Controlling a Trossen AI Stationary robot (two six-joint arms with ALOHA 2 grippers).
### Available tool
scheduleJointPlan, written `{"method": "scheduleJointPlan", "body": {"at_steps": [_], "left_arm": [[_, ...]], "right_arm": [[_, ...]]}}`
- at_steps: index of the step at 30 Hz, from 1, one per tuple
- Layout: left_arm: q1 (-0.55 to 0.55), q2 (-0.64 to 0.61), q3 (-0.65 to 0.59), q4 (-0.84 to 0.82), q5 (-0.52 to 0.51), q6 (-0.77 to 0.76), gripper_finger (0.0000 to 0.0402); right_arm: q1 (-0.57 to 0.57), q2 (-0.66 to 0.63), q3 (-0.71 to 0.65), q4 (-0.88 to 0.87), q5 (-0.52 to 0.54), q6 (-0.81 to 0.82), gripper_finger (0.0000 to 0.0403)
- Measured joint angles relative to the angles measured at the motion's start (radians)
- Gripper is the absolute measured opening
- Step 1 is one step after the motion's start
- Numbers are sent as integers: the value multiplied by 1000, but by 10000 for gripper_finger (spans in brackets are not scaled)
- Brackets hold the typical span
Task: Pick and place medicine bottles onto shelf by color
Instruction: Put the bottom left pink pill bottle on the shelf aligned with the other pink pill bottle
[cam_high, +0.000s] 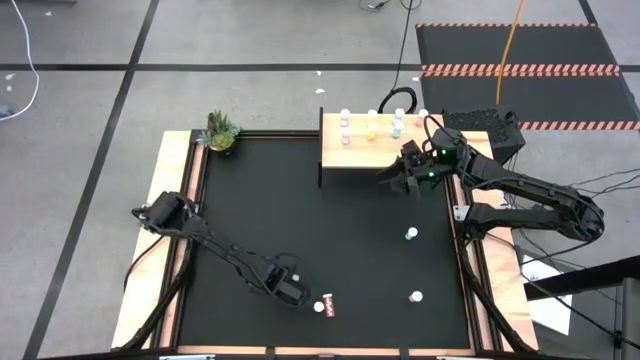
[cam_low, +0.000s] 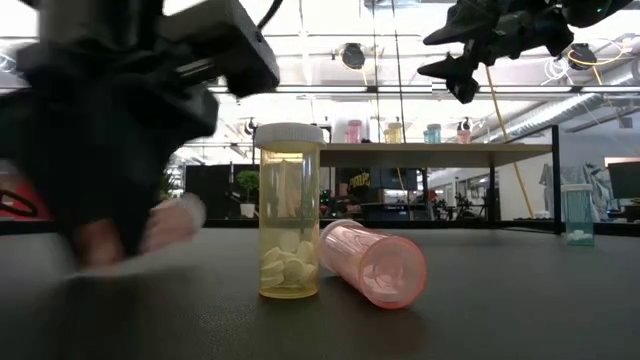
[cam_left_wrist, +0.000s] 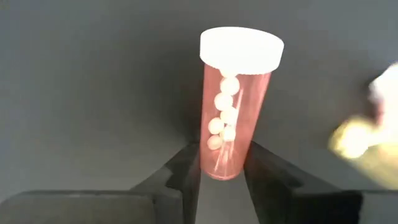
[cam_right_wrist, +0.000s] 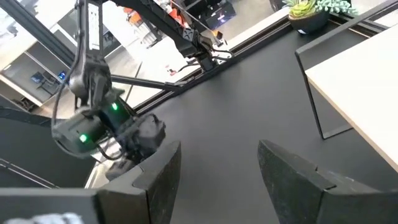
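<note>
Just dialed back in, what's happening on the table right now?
The left hand is low near the table's front edge, its fingers closed on a pink bottle lying on its side. A yellow bottle stands upright nearby beside another toppled pink one. The right hand hangs open and empty over the shelf, where several bottles already stand along the back. Two more bottles wait on the black table.

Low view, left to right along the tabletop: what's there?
Left hand, blurred and close to the camera → upright yellow bottle → pink bottle lying on its side → upright teal bottle at far right.
</note>
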Motion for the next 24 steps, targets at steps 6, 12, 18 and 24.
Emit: {"method": "scheduleJointPlan", "body": {"at_steps": [6, 12, 18, 24], "left_arm": [[4, -130, 2, -45, -287, 220, 96], [41, -230, 4, -8, -531, 665, 110], [125, -259, 5, 86, -562, 1075, 104], [238, -268, 6, 193, -557, 1387, 109]], "right_arm": [[30, 38, 0, 94, 0, 66, 208], [180, 143, 0, 349, 5, 129, 208], [318, 260, 37, 520, 110, 72, 208], [387, 294, 105, 518, 163, -55, 234]]}}
